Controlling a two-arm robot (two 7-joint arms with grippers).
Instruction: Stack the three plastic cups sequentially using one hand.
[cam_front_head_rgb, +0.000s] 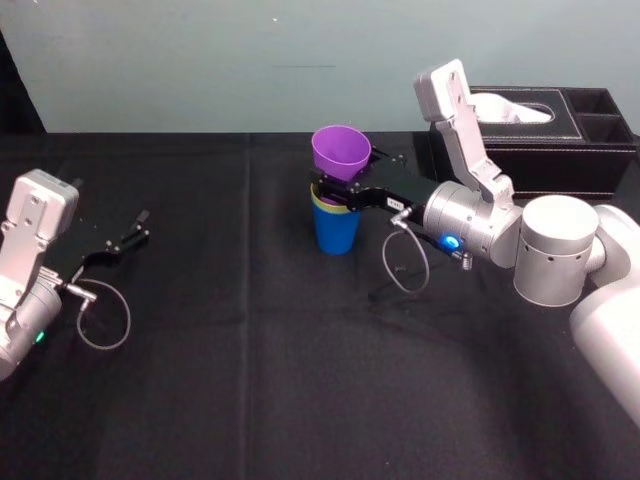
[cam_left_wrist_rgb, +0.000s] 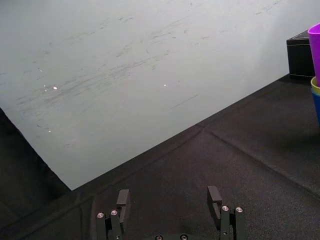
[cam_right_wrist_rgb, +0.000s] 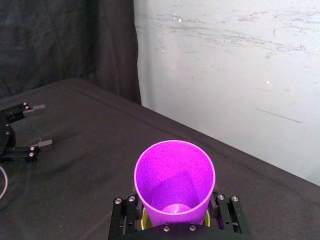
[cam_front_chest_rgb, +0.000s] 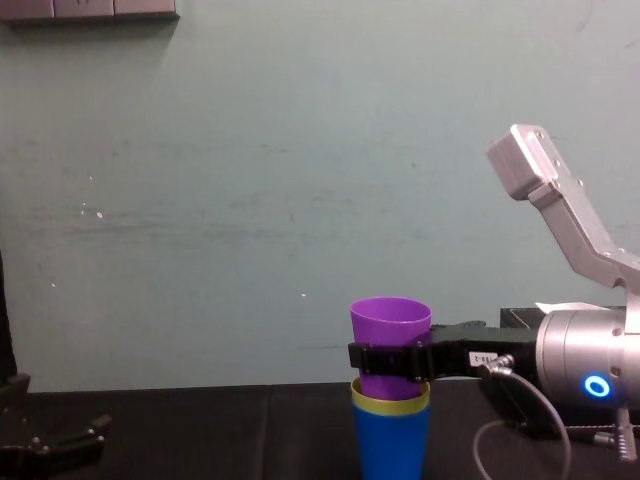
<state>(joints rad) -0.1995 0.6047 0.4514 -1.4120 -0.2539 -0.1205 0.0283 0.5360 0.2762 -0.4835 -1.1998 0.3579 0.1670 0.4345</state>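
Right gripper (cam_front_chest_rgb: 391, 358), purple cup (cam_front_chest_rgb: 391, 320) clasped between jaws

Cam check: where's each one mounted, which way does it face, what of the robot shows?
Head: up high, facing forward-down at the table; left tool parked open, right tool shut on purple cup.
Chest: lower, facing across to the wall; right tool at right.
Left wrist: behind left tool, facing the wall.
Right wrist: behind right tool, looking into the cup.
Shared: purple cup, all four.
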